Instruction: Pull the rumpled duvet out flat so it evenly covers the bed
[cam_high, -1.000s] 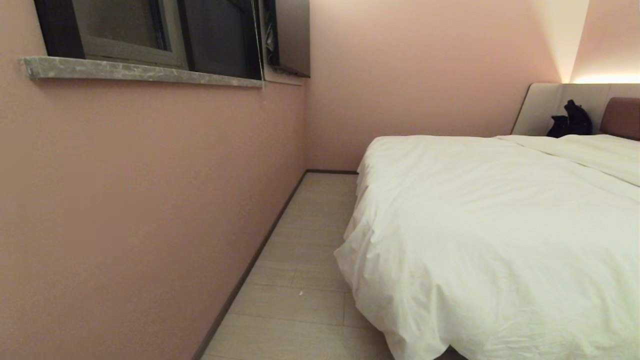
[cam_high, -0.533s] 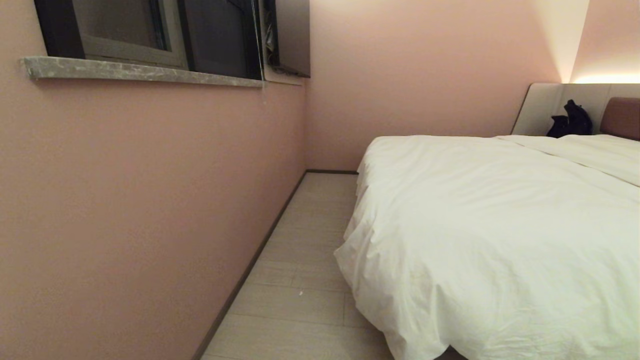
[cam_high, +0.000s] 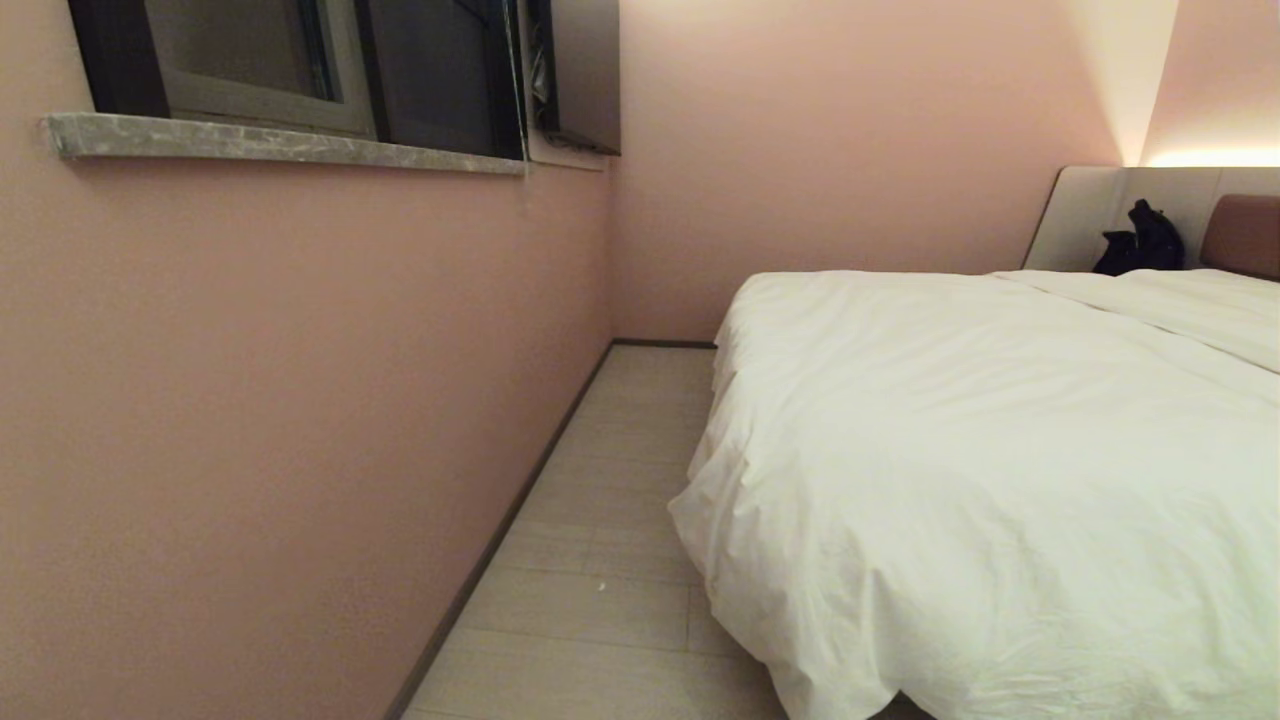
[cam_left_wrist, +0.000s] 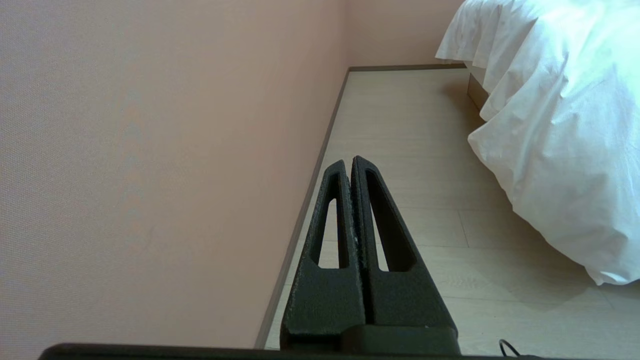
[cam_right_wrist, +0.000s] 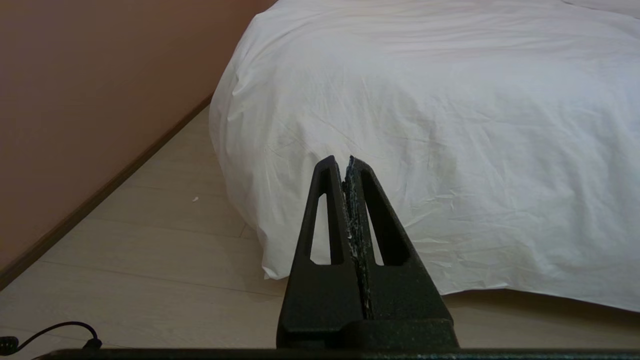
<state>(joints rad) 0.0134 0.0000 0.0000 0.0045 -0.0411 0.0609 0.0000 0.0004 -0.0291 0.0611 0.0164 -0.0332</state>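
The white puffy duvet (cam_high: 1000, 470) lies spread over the bed and hangs down its near corner almost to the floor. The bed's grey surround (cam_high: 1085, 215) and brown headboard (cam_high: 1242, 235) show at the far right. Neither arm shows in the head view. My left gripper (cam_left_wrist: 349, 161) is shut and empty, low over the floor strip beside the wall, with the duvet (cam_left_wrist: 560, 125) off to its side. Facing the hanging foot end of the duvet (cam_right_wrist: 450, 125), my right gripper (cam_right_wrist: 340, 159) is shut with nothing in it, a little short of the cloth.
A pink wall (cam_high: 300, 400) with a stone window sill (cam_high: 280, 142) runs along the left. A narrow strip of pale wood floor (cam_high: 600, 560) lies between wall and bed. A dark bag-like object (cam_high: 1145, 240) sits by the headboard. A thin black cable (cam_right_wrist: 45, 335) lies on the floor.
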